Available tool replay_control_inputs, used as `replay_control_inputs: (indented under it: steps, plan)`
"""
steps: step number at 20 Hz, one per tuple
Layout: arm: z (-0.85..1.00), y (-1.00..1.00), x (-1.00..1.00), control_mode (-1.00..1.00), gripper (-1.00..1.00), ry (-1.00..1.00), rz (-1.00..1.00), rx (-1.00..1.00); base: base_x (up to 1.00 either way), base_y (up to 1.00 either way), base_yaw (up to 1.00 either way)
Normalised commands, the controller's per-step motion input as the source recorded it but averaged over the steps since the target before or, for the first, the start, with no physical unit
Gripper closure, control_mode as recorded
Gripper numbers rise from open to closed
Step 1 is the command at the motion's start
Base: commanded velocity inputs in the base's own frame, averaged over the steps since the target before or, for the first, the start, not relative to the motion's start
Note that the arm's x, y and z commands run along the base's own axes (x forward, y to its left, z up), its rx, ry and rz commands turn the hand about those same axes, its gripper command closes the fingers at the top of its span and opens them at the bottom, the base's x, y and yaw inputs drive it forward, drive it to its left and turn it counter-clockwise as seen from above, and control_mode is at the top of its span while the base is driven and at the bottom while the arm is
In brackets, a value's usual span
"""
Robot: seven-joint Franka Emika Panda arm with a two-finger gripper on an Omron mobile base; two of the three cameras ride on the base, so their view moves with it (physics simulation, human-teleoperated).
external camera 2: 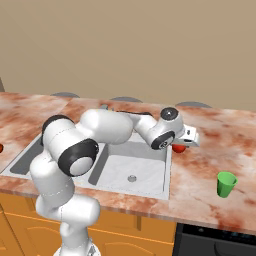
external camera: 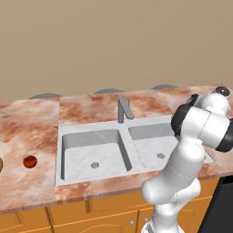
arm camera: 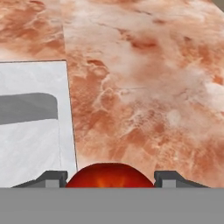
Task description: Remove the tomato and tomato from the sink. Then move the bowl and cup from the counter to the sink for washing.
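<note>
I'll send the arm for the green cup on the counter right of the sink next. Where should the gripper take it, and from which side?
Come from above. The green cup stands upright, mouth up, tapering toward its base, apart from other things. Close the fingers across its upper wall just below the rim, probably the surest hold.

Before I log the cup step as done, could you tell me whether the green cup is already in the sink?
No, the green cup stands upright on the counter, to the right of the sink.

The marbled counter (external camera: pixel 32 123) carries a dark tomato (external camera: pixel 30 161) left of the sink (external camera: pixel 91 132) and a green cup (external camera 2: pixel 226 184) right.
</note>
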Motion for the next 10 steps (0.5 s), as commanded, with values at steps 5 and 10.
replay_control_inputs:
  steps: [5,10]
  plan:
    - [-0.18,-0.15,0.14,-1.00,1.00,0.01,0.00,0.00,0.00,0.00,0.00]
    - [-0.19,-0.13,0.13,-1.00,1.00,0.01,0.00,0.00,0.00,0.00,0.00]
